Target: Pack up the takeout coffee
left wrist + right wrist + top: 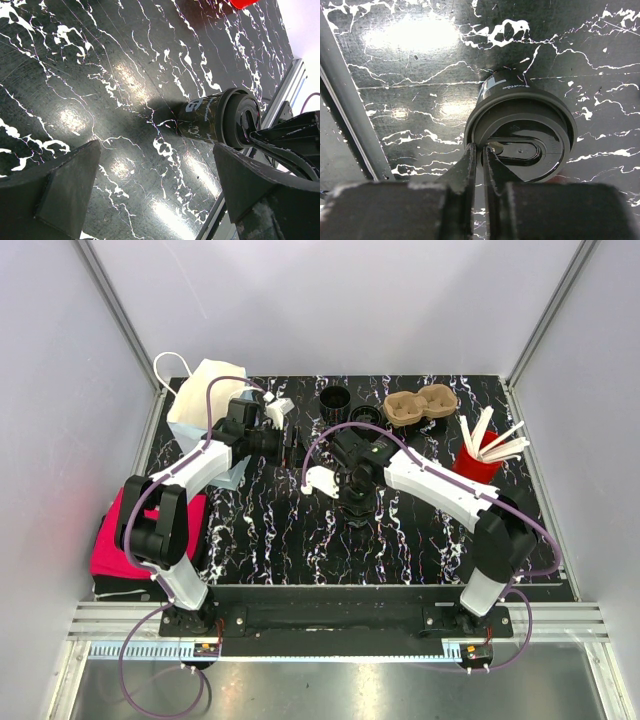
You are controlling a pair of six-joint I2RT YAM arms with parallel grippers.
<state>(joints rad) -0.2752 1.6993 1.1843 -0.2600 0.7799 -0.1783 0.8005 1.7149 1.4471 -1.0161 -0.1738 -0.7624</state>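
Black cup [536,119] under gripper [481,151], carrier [421,406] beyond.

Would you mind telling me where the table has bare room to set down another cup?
The widest bare patch is the near strip of the table, between the lidded cup and the arm bases. A smaller one lies in the far-right corner behind the stirrer cup. The far edge is crowded: paper bag, open cup, carrier.

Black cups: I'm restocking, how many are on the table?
3: lidded cup under the right gripper; open cup and another cup left of the carrier. Arms may hide more.
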